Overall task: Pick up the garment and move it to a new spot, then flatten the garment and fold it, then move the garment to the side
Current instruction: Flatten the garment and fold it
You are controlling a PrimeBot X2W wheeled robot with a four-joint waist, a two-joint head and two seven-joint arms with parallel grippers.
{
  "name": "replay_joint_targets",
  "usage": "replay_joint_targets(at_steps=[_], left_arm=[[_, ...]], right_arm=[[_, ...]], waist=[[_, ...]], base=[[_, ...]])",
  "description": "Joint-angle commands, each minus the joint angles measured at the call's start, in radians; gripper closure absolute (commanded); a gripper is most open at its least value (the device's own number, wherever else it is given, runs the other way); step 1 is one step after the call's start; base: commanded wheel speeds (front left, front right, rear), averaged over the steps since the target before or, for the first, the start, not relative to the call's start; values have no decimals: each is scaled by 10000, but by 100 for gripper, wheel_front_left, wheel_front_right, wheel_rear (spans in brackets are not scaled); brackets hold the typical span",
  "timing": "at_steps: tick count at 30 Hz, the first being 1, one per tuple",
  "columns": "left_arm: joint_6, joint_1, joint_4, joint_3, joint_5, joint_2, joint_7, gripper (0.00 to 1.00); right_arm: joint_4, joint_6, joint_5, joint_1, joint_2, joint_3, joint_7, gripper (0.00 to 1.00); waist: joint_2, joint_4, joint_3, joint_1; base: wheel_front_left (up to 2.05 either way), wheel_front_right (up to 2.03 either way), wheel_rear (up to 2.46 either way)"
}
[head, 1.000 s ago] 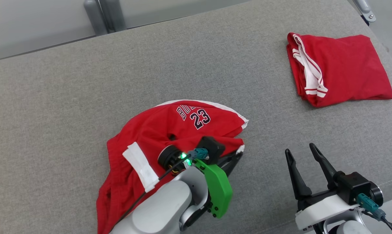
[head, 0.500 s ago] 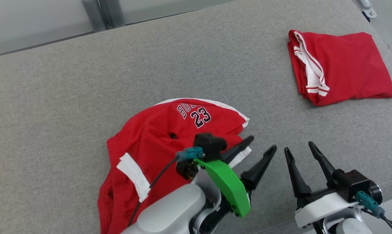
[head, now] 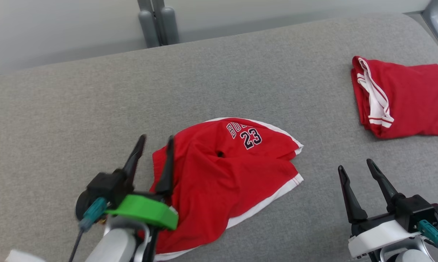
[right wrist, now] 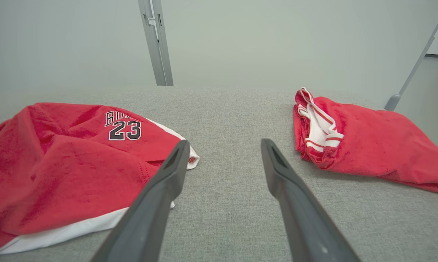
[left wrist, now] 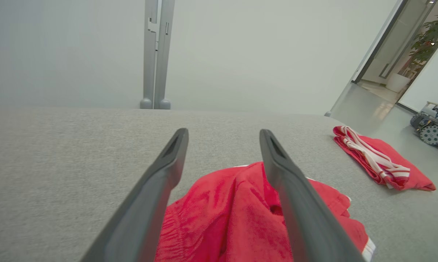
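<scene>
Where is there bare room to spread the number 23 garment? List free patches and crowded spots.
Free: the grey surface left of and behind the number 23 garment, up to the far edge; also the strip between it and the folded red garment. Crowded: the far right corner and the near edge by the open left gripper and right gripper.

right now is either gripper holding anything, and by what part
Nothing is held: the left gripper is open at the left edge of the red jersey, the right gripper open, clear of it.

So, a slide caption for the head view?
Left gripper and right gripper, both open, beside the crumpled red garment; folded garment far right.
</scene>
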Motion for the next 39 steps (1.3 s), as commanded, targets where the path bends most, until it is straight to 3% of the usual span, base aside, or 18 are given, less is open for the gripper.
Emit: replay_joint_targets(at_steps=[1, 5, 8, 13, 18, 32, 36, 39], left_arm=[[19, 706, -200, 560, 406, 47, -24, 0], [-455, 2582, -624, 2524, 1446, -196, -27, 0], [-1178, 3671, -625, 3683, 2278, -558, -26, 0], [-2452, 4453, -530, 4847, 3285, -1199, -27, 0], [-2990, 4738, -519, 5445, 3796, -1585, -27, 0], [-3094, 4657, -171, 4787, 3722, -1592, -28, 0], [-3081, 4639, 302, 3295, 2870, -865, -27, 0], [-3074, 4241, 688, 1900, 2103, 102, 81, 0]], right_arm=[[-57, 1, -81, 181, -24, 6, -29, 0], [-168, -1, -164, 392, 111, -88, -28, 0], [-143, 1, -280, 584, 221, -125, -29, 0], [75, 1, -490, 839, 303, -186, -28, 0], [339, 1, -671, 849, 457, -239, -28, 0], [525, 1, -547, 645, 479, -95, -29, 0], [1489, -1, -341, 468, 29, 371, -28, 0], [2566, -1, -154, -171, -275, 695, -29, 0]], waist=[[0, 643, -622, 0], [0, 1048, -897, 0], [0, 1345, -1069, 0], [0, 1700, -1237, 0], [0, 1776, -1405, 0], [0, 1682, -1524, 0], [0, 1622, -1476, 0], [0, 1590, -1392, 0]], base=[[0, 0, 0], [0, 0, 0], [0, 0, 0], [0, 0, 0], [0, 0, 0], [0, 0, 0], [0, 0, 0], [0, 0, 0]])
